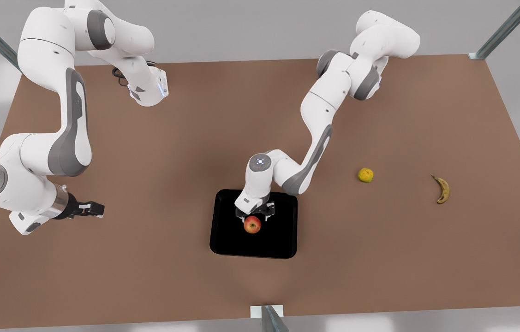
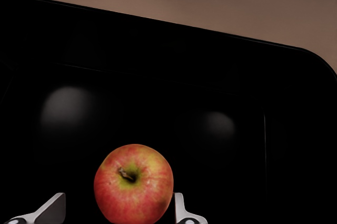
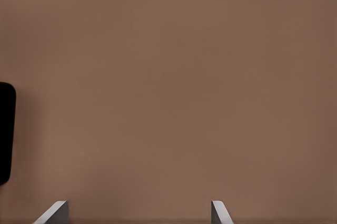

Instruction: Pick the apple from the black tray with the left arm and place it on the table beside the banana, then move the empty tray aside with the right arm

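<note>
The red apple [image 1: 252, 224] [image 2: 134, 183] lies in the glossy black tray [image 1: 227, 240] [image 2: 210, 66] at the table's middle. My left gripper [image 1: 255, 216] [image 2: 116, 209] hangs low over the tray, open, with its fingers [image 2: 181, 211] on either side of the apple; one finger is at the apple's skin and the other stands apart from it. The banana [image 1: 443, 189] lies on the brown table [image 1: 149, 276] far toward the front view's right. My right gripper [image 1: 91, 209] [image 3: 137, 211] waits open over bare table at the front view's left, and a tray edge [image 3: 5, 129] shows in its wrist view.
A yellow-green bumpy round fruit [image 1: 366, 175] sits on the table between the tray and the banana. Metal frame posts [image 1: 504, 27] stand at the table's far corners, and a bracket [image 1: 266, 313] is at the near edge.
</note>
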`<state>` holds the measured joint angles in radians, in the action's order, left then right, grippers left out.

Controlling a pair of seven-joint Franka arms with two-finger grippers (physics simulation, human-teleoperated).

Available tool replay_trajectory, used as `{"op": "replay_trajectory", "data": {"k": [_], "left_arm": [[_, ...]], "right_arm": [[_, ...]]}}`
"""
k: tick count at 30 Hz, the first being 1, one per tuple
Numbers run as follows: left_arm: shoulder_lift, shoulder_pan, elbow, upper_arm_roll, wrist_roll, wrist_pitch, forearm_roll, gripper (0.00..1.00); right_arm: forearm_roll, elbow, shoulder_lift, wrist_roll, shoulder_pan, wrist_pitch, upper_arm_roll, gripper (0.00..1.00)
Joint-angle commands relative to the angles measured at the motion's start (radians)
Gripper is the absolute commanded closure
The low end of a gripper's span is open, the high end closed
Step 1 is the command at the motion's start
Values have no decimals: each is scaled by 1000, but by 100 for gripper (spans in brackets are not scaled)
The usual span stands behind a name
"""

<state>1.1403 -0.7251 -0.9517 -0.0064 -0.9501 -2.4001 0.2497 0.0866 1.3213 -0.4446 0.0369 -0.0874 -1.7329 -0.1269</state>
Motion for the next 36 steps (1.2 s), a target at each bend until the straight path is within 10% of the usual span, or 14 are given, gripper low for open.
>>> {"op": "replay_trajectory", "data": {"k": [1,16,17,18,21,24,30,35,36], "left_arm": [[6,0,1,0,-154,-73,3,0],[65,-5,-4,22,-161,-119,94,0],[65,-5,-4,25,-162,-117,94,4],[65,-5,-4,25,-164,-117,92,34],[47,-7,-6,23,-164,-106,65,30],[-180,-5,-159,22,-159,79,17,30],[-906,299,-1009,32,599,95,-273,29],[-648,562,-992,69,1162,38,-303,24],[-620,579,-964,71,1186,39,-296,0]], "right_arm": [[1,-1,1,-3,0,1,0,0],[1,-1,1,-3,1,1,-2,0],[1,-1,1,-3,1,1,0,0],[1,-1,1,-3,0,1,0,0],[1,-1,1,-3,1,1,0,0],[1,-1,1,-2,1,1,0,0],[-4,-71,1,-5,-120,85,72,0],[10,-149,3,-350,-373,219,64,0],[68,-148,1,-442,-380,201,98,0]]}}
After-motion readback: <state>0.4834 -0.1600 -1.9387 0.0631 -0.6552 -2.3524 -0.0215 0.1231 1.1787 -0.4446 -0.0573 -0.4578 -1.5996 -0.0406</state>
